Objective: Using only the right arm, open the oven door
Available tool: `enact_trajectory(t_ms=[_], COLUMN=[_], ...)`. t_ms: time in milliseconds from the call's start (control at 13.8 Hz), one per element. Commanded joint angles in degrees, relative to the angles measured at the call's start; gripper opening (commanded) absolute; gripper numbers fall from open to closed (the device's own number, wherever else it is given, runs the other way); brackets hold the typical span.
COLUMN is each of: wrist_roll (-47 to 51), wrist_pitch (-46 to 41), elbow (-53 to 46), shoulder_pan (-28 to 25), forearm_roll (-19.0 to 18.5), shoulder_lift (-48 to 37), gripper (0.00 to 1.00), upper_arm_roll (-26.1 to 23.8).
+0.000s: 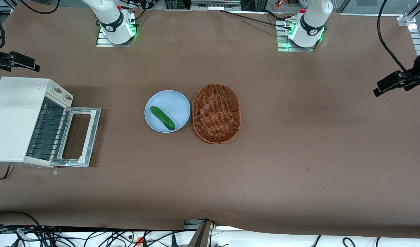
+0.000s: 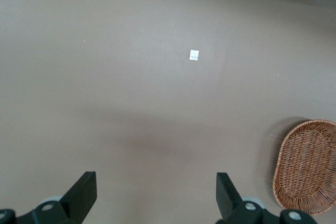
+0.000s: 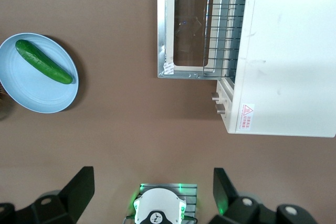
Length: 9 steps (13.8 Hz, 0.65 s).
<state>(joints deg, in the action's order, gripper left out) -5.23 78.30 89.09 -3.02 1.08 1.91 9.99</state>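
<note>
A: Start at the camera-side edge of the bench [image 1: 299, 178] and work away from it. What's there?

B: Bare brown cover first, then, at the working arm's end, the oven [image 1: 14, 120]. The oven door [image 1: 80, 137] already lies flat on the bench, handle end pointing toward the middle, and the wire rack [image 1: 48, 132] shows inside.

A: So which step is this?

B: I'd judge the opening is done. The right arm [image 1: 108, 15] shows only its base and lower links at the edge farthest from the camera, and its gripper [image 3: 152, 190] hangs high up at the bench's side edge, near the oven's corner, looking straight down, well apart from the door. The fingers [image 3: 79, 184] are spread wide and pinch nothing.

A: What does the next move call for?

B: Probably nothing more than staying clear of the door.

A: Anything else out there?

B: Mid-bench, a blue plate [image 1: 175, 99] carrying a cucumber [image 1: 162, 118], just beside a wicker basket [image 1: 216, 113].

A: Any writing?

B: A pinkish sticker [image 3: 246, 117] with a red warning triangle on the oven's top; I can't read its text.
</note>
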Motion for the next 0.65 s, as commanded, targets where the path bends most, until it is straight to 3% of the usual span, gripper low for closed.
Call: enact_trajectory(t_ms=[0, 579], wrist_roll=[-0.49, 0.13], wrist_pitch=[0.45, 2.46], elbow=[-2.07, -2.70], shoulder_pan=[1.00, -0.05], forearm_roll=[-0.46, -0.90], shoulder_lift=[1.42, 1.69], gripper=[1.00, 1.00], upper_arm_roll=[-1.29, -1.55])
